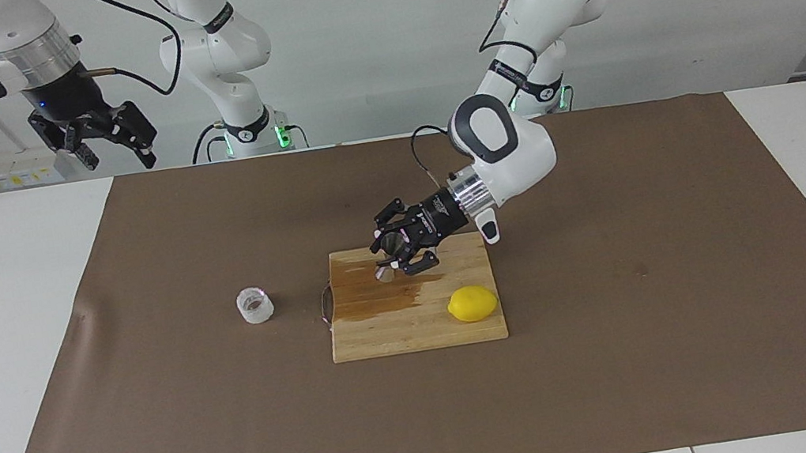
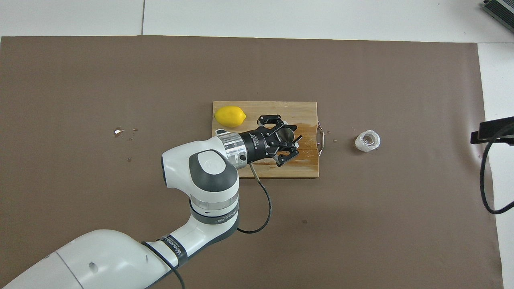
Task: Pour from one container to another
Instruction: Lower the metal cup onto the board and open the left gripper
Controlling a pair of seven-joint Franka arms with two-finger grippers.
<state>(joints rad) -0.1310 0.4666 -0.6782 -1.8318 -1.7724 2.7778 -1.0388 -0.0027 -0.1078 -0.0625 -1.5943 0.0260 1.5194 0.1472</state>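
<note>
Low over the wooden cutting board (image 1: 418,324), the left gripper (image 1: 399,253) reaches in nearly level from a bent arm, its fingers closed around the one steel jigger (image 1: 387,269), held tipped above a wet stain on the board. One lemon (image 1: 472,303) lies on the board's edge farthest from the robots, and one clear glass cup (image 1: 255,304) stands upright on the brown mat (image 1: 630,352) beside the board, toward the right arm's end; its contents cannot be made out. Raised at the table's edge, the right gripper (image 1: 111,146) waits with fingers spread and empty.
</note>
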